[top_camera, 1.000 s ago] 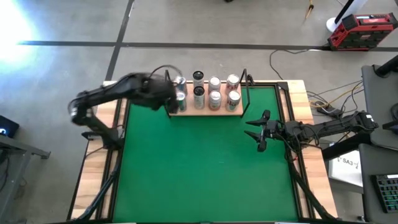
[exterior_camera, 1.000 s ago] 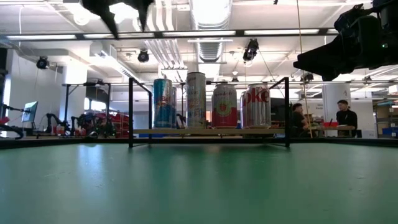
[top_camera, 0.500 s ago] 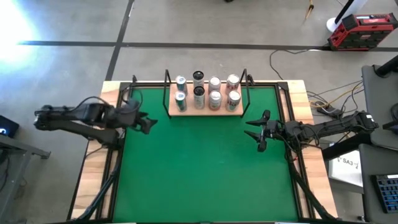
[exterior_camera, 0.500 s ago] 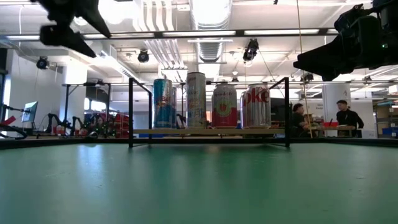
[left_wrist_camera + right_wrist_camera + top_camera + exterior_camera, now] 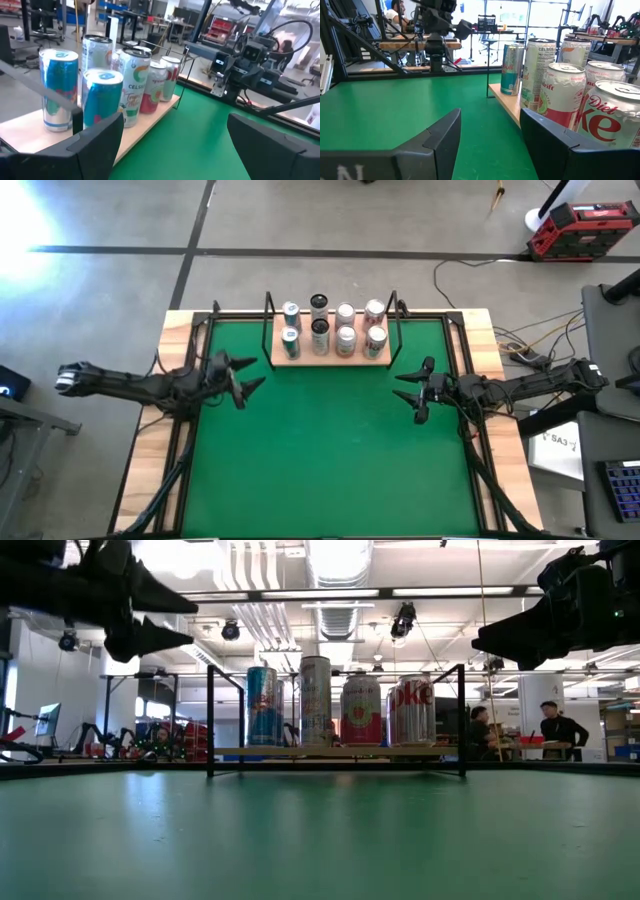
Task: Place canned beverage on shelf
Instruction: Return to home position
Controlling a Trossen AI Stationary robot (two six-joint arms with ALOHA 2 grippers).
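High view: eight cans [image 5: 346, 337] stand on the shelf [image 5: 330, 360] at the table's [image 5: 320, 465] far edge, so placing looks finished; what remains is parking the arms clear of it. The left gripper [image 5: 250, 372] hovers near the left edge, fingers apart, empty. The right gripper [image 5: 408, 386] waits near the right edge, likewise apart and empty.

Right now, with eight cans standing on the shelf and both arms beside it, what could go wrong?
1. The left arm holds its open jaws near the shelf corner by the blue cans. A sideways swing might strike the black post and shake the frame.
2. The cans stand close together in two rows, and some are tall and slim. One bump could probably topple several.
3. The right arm points open jaws toward the shelf's other end, so the same risk applies.
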